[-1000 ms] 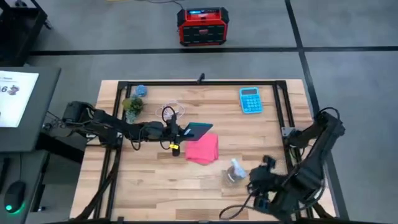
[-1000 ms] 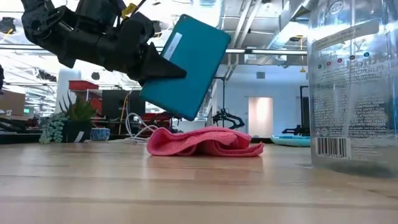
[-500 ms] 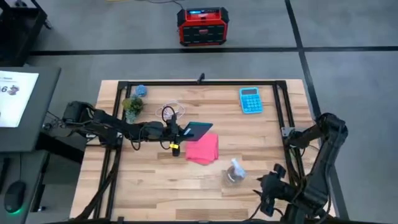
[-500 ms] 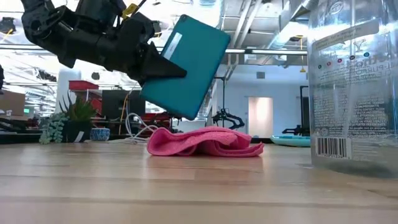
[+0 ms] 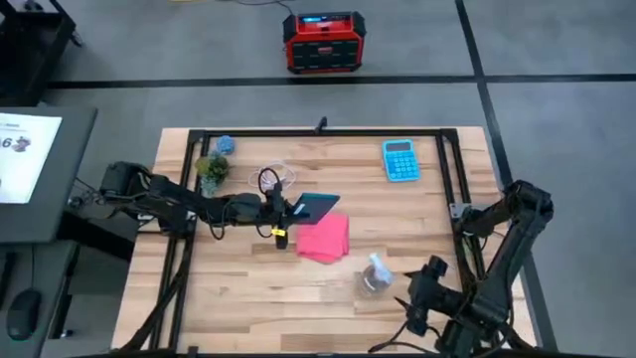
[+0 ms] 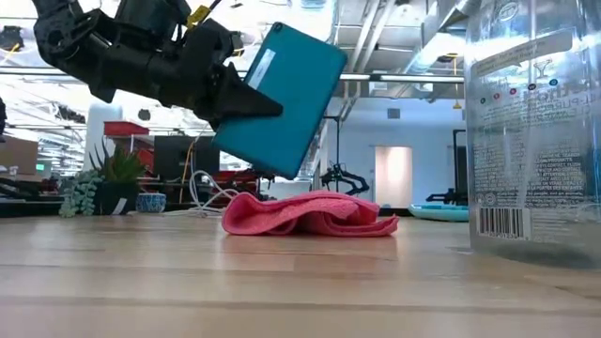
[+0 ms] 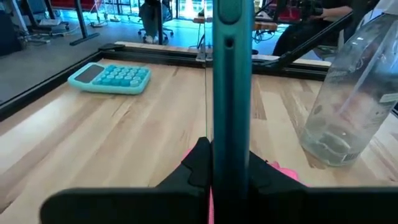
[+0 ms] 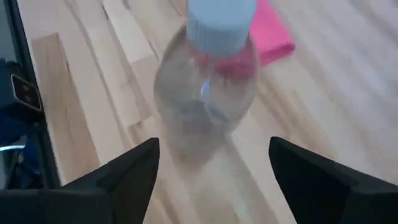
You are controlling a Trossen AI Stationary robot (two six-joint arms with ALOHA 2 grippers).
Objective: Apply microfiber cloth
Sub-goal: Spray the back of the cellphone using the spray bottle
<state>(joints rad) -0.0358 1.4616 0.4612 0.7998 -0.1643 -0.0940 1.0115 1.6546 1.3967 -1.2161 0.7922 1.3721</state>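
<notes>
Left pincer [image 5: 289,211] clamps the teal slab-shaped tablet [image 6: 279,100] just above the crumpled pink microfiber cloth [image 6: 310,215], right pincer [image 8: 211,165] gapes near the clear plastic bottle [image 8: 208,87]; wiping likely follows.

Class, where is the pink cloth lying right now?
In the high view, the pink cloth lies mid-table, under the teal tablet in the left gripper.

The microfiber cloth [image 5: 325,239] lies in the middle of the worktop [image 5: 238,288]. The tablet [image 5: 316,208] is held just above it, at 11 o'clock. The bottle [image 5: 373,275] stands at 4 o'clock, the calculator [image 5: 399,160] at 1 o'clock, the little plant [image 5: 211,171] at 10 o'clock.
</notes>
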